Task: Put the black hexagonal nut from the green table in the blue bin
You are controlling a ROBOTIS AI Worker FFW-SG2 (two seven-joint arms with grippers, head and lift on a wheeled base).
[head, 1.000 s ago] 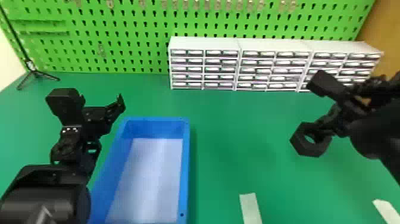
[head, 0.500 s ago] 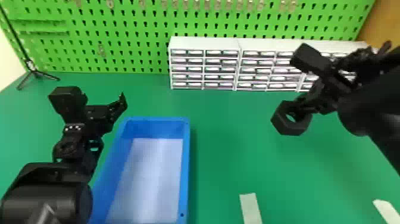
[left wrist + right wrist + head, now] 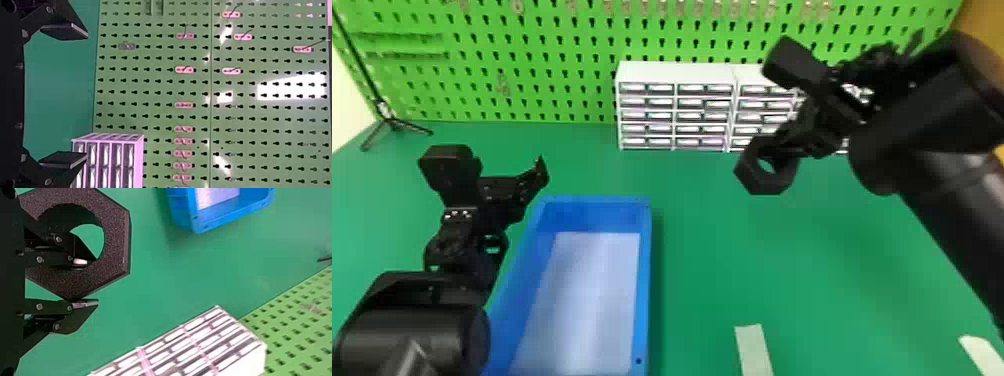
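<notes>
Though illegible, drawer labels (image 3: 718, 89) beyond the clasped nut (image 3: 766, 185).

The nut (image 3: 115, 239) looks matt and grainy, the bin (image 3: 643, 290) plastic, the pegboard (image 3: 270, 123) glossy.

The setting was a workshop bench area, as shown by a green perforated pegboard (image 3: 557, 75) standing behind a green table (image 3: 712, 250). Small fittings (image 3: 184, 69), apparently tool hooks, were mounted across the board; white small-parts drawer cabinets (image 3: 677, 72) stood before it, and a slim black tripod (image 3: 391, 122) occupied the table's far left corner
</notes>
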